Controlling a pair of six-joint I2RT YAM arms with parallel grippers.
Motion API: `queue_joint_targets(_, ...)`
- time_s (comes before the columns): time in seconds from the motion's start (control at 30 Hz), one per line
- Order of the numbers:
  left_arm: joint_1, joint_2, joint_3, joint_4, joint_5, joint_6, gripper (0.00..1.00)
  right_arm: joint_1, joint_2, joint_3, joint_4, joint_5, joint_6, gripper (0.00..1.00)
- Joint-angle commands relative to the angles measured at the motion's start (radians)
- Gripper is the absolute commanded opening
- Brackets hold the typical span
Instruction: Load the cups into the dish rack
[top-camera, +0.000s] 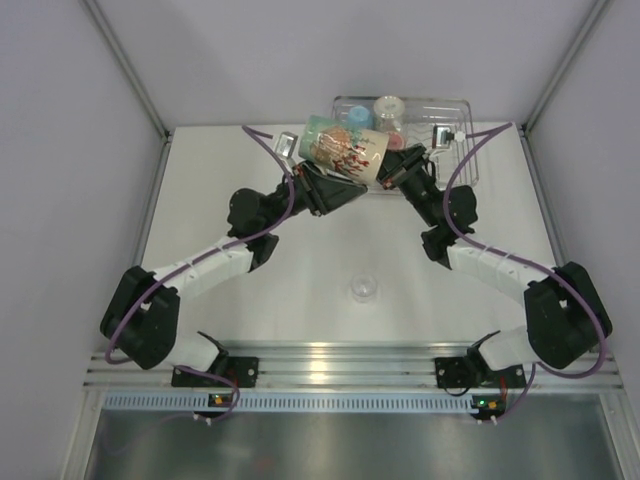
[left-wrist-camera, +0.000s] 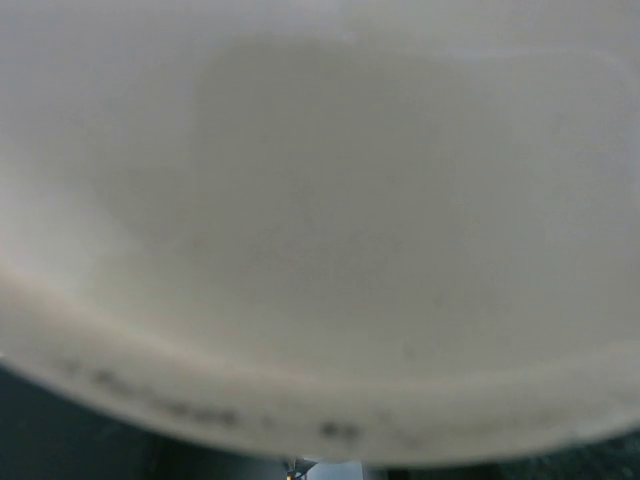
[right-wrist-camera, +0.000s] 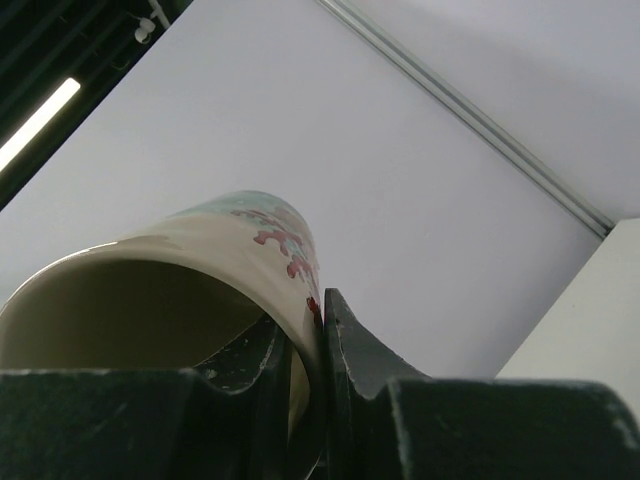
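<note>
Left of the mug (top-camera: 345, 150), the left pincer (top-camera: 322, 182) is seen tucked close, its grip impossible to tell. Mug's rim is pinched by the right pincer (right-wrist-camera: 322, 300), over the rack's (top-camera: 455, 108) near edge. White table (top-camera: 300, 270), grey walls (top-camera: 60, 150).

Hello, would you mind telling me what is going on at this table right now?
Both arms meet at the cream floral mug, held tilted above the near edge of the dish rack. The right gripper pinches its rim; the left gripper is right against it, grip unclear. Other cups sit in the rack, and one small clear glass stands on the table.
</note>
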Motion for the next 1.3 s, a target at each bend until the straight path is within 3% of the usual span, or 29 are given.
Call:
queue_joint_targets(0.0, -0.012, -0.069, 0.021, 0.005, -0.045, 0.034, 0.0, 0.011, -0.025, -0.021, 0.141, -0.013, -0.024, 0.06)
queue_joint_targets(0.07, -0.012, -0.096, 0.012, -0.015, -0.056, 0.055, 0.0, 0.008, -0.04, -0.035, 0.138, -0.014, -0.033, 0.13)
queue_joint_targets(0.17, -0.012, -0.124, 0.009, -0.062, -0.076, 0.101, 0.0, 0.0, -0.058, -0.067, 0.128, -0.016, -0.038, 0.33)
queue_joint_targets(0.57, -0.012, -0.15, 0.072, -0.277, -0.095, 0.235, 0.0, -0.058, -0.121, -0.177, 0.075, -0.047, -0.038, 0.68)
queue_joint_targets(0.87, -0.012, -0.161, 0.132, -0.415, -0.111, 0.33, 0.0, -0.149, -0.202, -0.28, -0.048, -0.108, -0.041, 0.78)
queue_joint_targets(1.07, -0.012, -0.163, 0.254, -0.732, -0.203, 0.554, 0.0, -0.221, -0.32, -0.377, -0.174, -0.162, -0.064, 0.79)
queue_joint_targets(1.17, -0.012, -0.13, 0.354, -0.922, -0.285, 0.679, 0.0, -0.248, -0.423, -0.377, -0.376, -0.154, -0.14, 0.78)
queue_joint_targets(1.2, -0.012, -0.105, 0.4, -1.006, -0.307, 0.707, 0.0, -0.252, -0.486, -0.372, -0.515, -0.145, -0.201, 0.79)
queue_joint_targets(1.27, -0.012, -0.083, 0.458, -1.068, -0.393, 0.792, 0.0, -0.253, -0.587, -0.354, -0.643, -0.099, -0.264, 0.79)
